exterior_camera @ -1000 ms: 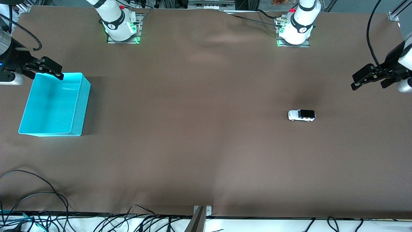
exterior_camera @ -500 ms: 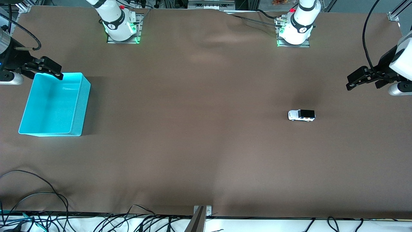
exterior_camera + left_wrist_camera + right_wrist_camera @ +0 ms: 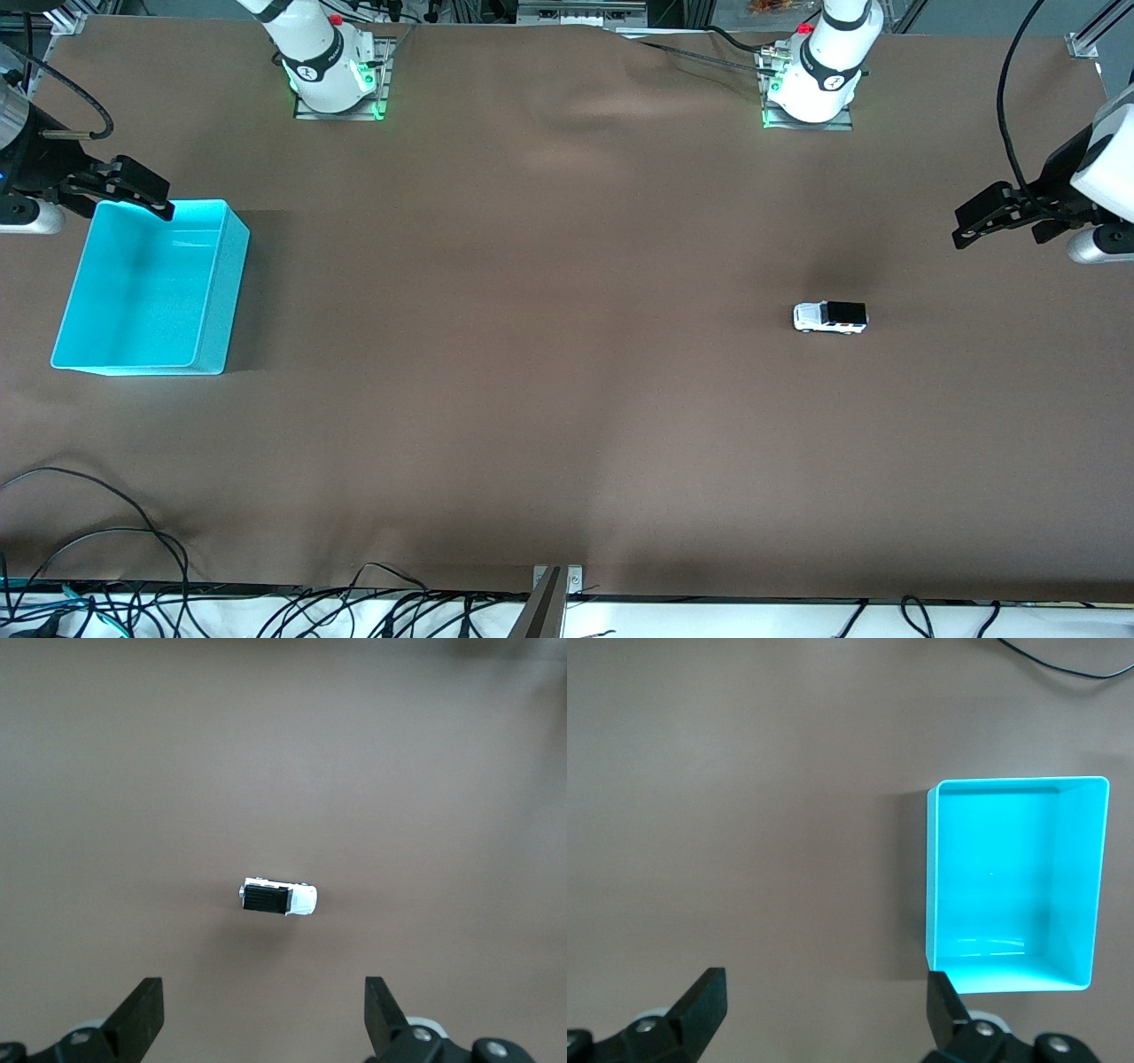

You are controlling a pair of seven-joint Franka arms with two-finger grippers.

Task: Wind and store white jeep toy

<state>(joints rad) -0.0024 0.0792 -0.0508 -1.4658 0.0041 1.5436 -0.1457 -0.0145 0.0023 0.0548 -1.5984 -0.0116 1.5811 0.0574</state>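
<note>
Worktop [image 3: 567, 354] covered in brown sheet carries two things, well apart: the white jeep toy [image 3: 830, 317] toward the left arm's end, and a cyan bin [image 3: 146, 288] toward the right arm's end. The jeep stands on its wheels, black roof up, lengthwise along the worktop with its white hood pointing toward the right arm's end. Nothing touches it.

The left claw [image 3: 973, 229] hangs in the air at about 2 o'clock from the jeep in the front view, over bare worktop near the left arm's end. In the left wrist view the jeep [image 3: 279, 897] lies apart from the claw [image 3: 264, 1019], and the two black fingers [image 3: 142, 1014] stand wide apart with nothing between them.

The right claw [image 3: 151, 197] hangs over the rim of the bin at its edge farther from the front camera, at about 12 o'clock from the bin's middle. The right wrist view shows the bin [image 3: 939, 904] open-topped and holding nothing, with the right claw [image 3: 824, 1014] spread wide and gripping nothing, one finger [image 3: 943, 1005] over the bin's corner.

Cables [image 3: 89, 549] trail along the worktop's edge nearest the front camera.
</note>
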